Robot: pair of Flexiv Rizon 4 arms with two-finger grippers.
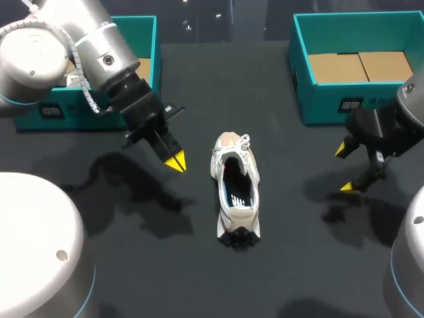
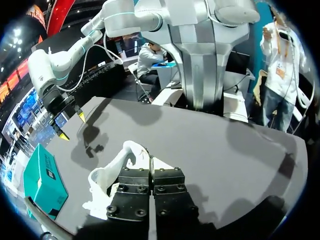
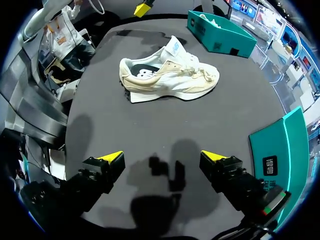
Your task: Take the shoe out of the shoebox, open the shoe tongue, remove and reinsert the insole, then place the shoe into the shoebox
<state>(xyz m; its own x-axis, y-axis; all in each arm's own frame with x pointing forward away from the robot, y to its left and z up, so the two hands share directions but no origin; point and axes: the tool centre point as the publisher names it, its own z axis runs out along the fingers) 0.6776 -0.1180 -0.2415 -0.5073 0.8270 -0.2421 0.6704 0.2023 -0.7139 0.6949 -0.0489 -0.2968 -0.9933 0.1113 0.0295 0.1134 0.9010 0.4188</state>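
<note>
Dark worktop with the sneaker upright at its middle, between left gripper, fingers closed, and right gripper, fingers spread. Likely best: the right gripper pins the heel while the left gripper lifts the tongue.

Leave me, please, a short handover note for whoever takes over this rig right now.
Left end effector: shut, empty, beside the shoe.
Right end effector: open, empty, near the right teal box.
Shoe: upright mid-table, insole inside. Left teal box at the far left.
Done: shoe is out of the box.
Left: tongue and insole steps, as far as can be judged, then shoe back into the box.
</note>
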